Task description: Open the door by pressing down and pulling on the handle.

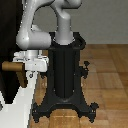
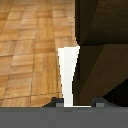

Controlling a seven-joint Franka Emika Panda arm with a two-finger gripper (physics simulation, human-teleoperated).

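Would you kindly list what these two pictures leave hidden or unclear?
- Door: the exterior view's left edge cuts it off; only a dark strip shows.
- Claw state: in the exterior view the fingers are too small and blurred to tell open from shut; the wrist view shows a grey band with two small dark finger pads at its lower edge.
- Arm: its top is cut off by the exterior view's upper edge.

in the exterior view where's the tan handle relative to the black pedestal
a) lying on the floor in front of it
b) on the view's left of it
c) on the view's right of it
b: the handle sits on the exterior view's left, by the door, while the black pedestal stands mid-frame.
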